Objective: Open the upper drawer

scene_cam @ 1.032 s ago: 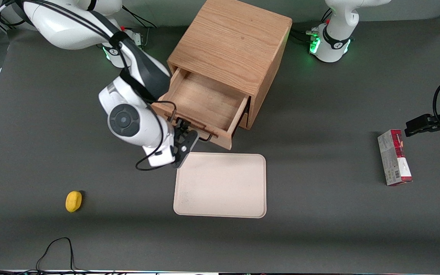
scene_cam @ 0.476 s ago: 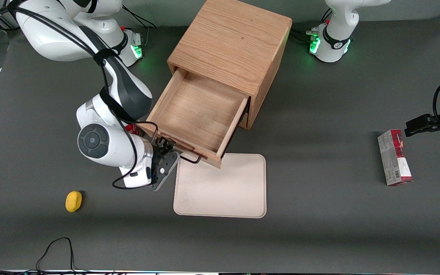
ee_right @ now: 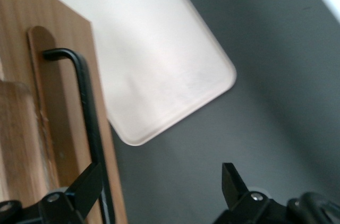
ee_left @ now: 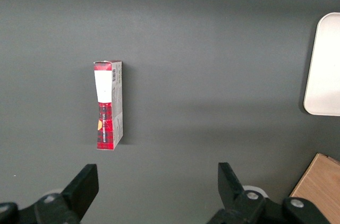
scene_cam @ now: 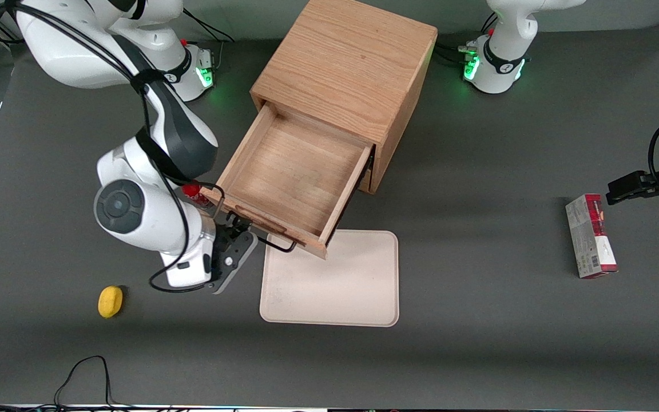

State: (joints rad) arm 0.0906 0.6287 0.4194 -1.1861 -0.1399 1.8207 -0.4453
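The upper drawer (scene_cam: 292, 171) of the light-oak cabinet (scene_cam: 352, 57) stands pulled far out, and its inside is bare. Its thin black wire handle (scene_cam: 275, 245) runs along the drawer front, over the edge of the tray. My right gripper (scene_cam: 237, 226) sits at the end of the handle toward the working arm's end of the table. In the right wrist view the gripper (ee_right: 160, 173) is open, fingers wide apart. The handle (ee_right: 87, 112) passes close by one finger (ee_right: 85, 187) on the drawer front (ee_right: 53, 102). The lower drawer is hidden under the upper one.
A cream tray (scene_cam: 335, 286) lies on the table nearer the camera than the cabinet, also in the right wrist view (ee_right: 154, 59). A small yellow object (scene_cam: 110, 301) lies toward the working arm's end. A red box (scene_cam: 590, 234) lies toward the parked arm's end, also in the left wrist view (ee_left: 108, 104).
The upper drawer has slid farther out of the cabinet, toward the camera. My right gripper and arm moved with its handle, toward the camera and the working arm's end.
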